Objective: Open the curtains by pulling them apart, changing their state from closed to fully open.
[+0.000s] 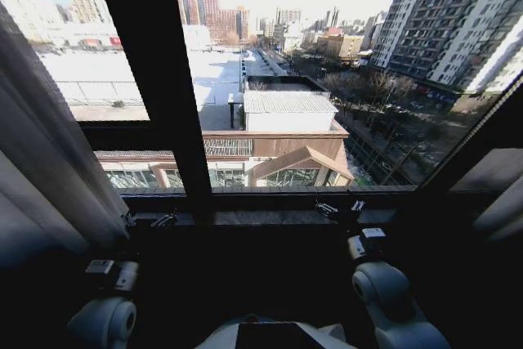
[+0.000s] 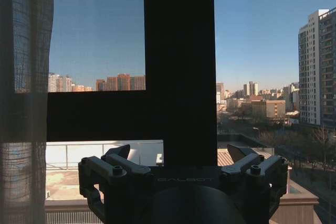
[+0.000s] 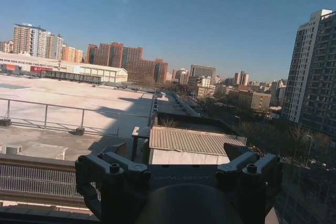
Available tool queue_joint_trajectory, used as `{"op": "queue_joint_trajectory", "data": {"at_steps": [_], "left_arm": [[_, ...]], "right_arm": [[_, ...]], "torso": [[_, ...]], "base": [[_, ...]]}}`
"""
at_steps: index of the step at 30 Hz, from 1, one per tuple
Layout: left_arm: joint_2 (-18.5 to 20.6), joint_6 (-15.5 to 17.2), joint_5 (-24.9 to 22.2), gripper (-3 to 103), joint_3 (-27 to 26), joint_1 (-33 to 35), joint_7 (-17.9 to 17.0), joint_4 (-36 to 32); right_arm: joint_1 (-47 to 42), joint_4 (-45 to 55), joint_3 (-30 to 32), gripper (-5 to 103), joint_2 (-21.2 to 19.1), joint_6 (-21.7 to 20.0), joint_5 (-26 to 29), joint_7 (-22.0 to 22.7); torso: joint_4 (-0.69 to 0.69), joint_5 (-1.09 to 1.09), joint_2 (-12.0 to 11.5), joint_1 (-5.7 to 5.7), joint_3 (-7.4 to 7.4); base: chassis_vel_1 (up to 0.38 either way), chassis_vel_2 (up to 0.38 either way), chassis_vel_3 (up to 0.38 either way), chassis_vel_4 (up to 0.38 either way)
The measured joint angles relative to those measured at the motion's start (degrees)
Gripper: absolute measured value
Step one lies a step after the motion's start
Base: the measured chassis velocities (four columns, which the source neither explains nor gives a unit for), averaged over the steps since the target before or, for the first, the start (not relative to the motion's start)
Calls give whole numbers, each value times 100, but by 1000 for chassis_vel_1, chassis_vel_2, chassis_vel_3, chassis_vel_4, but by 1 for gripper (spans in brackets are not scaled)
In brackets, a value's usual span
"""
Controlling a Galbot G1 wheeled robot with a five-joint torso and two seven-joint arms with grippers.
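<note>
My left gripper (image 1: 149, 221) hangs low before the window sill (image 1: 261, 217), its fingers (image 2: 118, 152) spread wide with nothing between them, just beside the gathered edge of the left curtain panel (image 1: 49, 161). In the left wrist view the same gripper (image 2: 178, 153) faces the dark vertical frame bar (image 2: 178, 66), and the sheer weave of the left curtain panel (image 2: 23, 98) hangs at one edge of that picture, apart from the fingers.

My right gripper (image 1: 343, 209) sits at the sill to the right of the bar, also spread and holding nothing. From its wrist camera the right gripper (image 3: 177, 153) looks out through bare glass onto a low building's roof (image 3: 191, 141).

The left panel is bunched in thick folds against the left side of the window. The right curtain panel (image 1: 500, 202) shows as pale folds at the far right edge. Between the two panels the glass is uncovered, divided by the frame bar (image 1: 151, 79). Both arms' pale joints (image 1: 382, 288) show at the bottom of the head view.
</note>
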Motion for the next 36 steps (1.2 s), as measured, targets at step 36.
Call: {"op": "queue_joint_trajectory", "data": {"at_steps": [36], "left_arm": [[69,95,-71,100,-2,-228,-8,70]], "right_arm": [[102,33,-204,100,-10,-1,11,-16]], "torso": [[1,-6,0,0,-1]], "base": [[297,297,-294,-308]]}}
